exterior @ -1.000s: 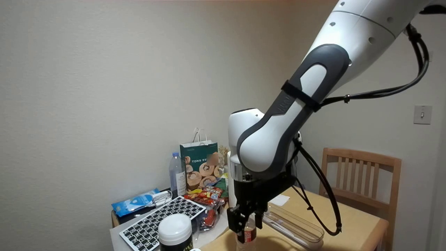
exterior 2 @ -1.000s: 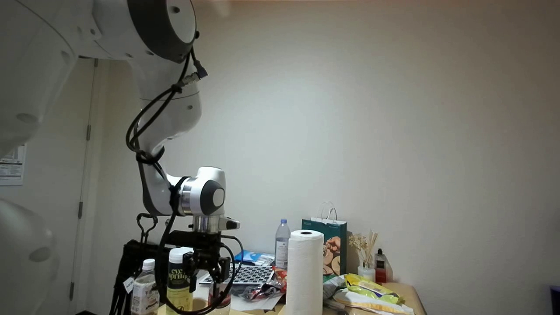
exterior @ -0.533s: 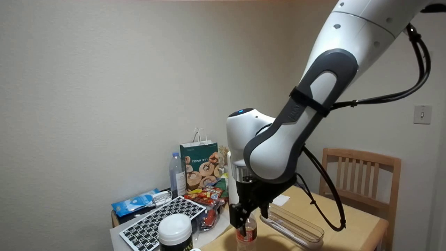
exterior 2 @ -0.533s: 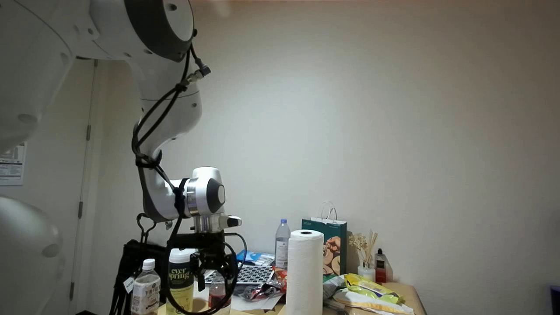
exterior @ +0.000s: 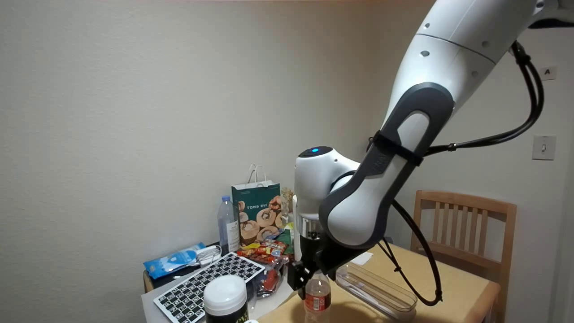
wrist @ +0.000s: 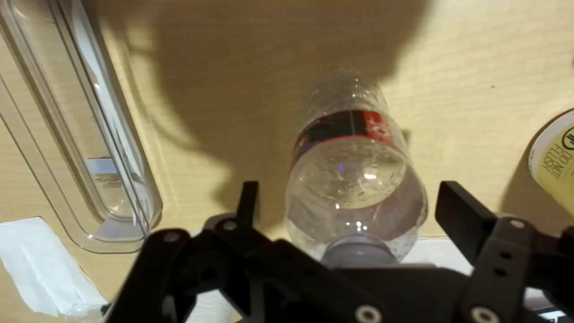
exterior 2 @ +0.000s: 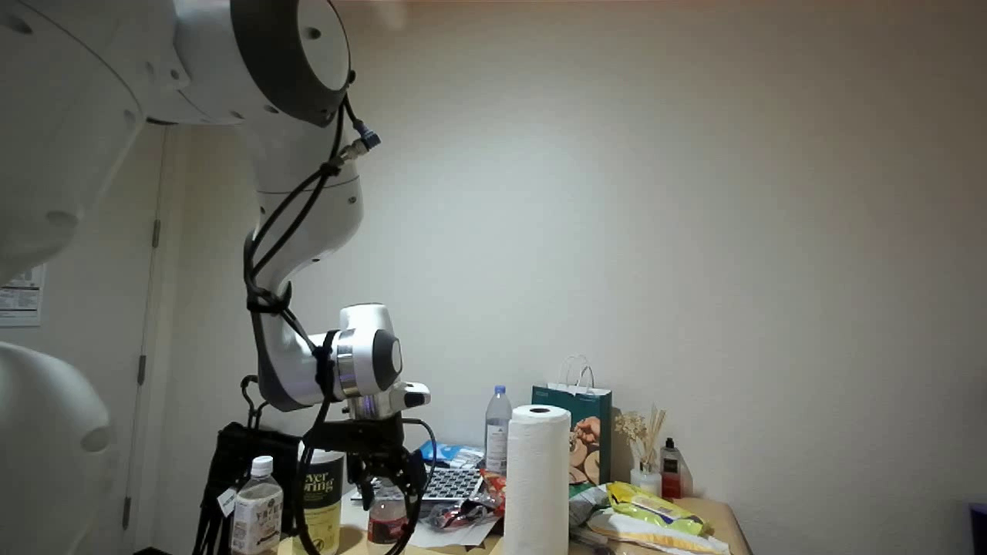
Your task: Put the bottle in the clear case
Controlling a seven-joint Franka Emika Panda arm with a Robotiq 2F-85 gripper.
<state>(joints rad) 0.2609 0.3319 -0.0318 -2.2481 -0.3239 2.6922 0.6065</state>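
One robot arm (exterior: 358, 220) carries one gripper (wrist: 349, 202) with two black fingers (wrist: 464, 220). In an exterior view there are four bottles: one short clear bottle (exterior 2: 385, 524), one tall blue-capped bottle (exterior 2: 497, 439), one white-capped bottle (exterior 2: 257, 512) and one small black-capped bottle (exterior 2: 671, 478). There is one clear case (exterior: 401, 309), one paper towel roll (exterior 2: 537, 486), one yellow-and-black canister (exterior 2: 324, 516), one green paper bag (exterior: 257, 213), one gridded board (exterior: 213, 271), one wooden chair (exterior: 466, 202) and one light switch (exterior: 544, 148).

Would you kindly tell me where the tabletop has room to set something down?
Bare tabletop lies between the clear case and wooden chair, and between the case and bottle, where the open gripper hangs close by. It is crowded around the snack packets, checkered board and green paper bag.
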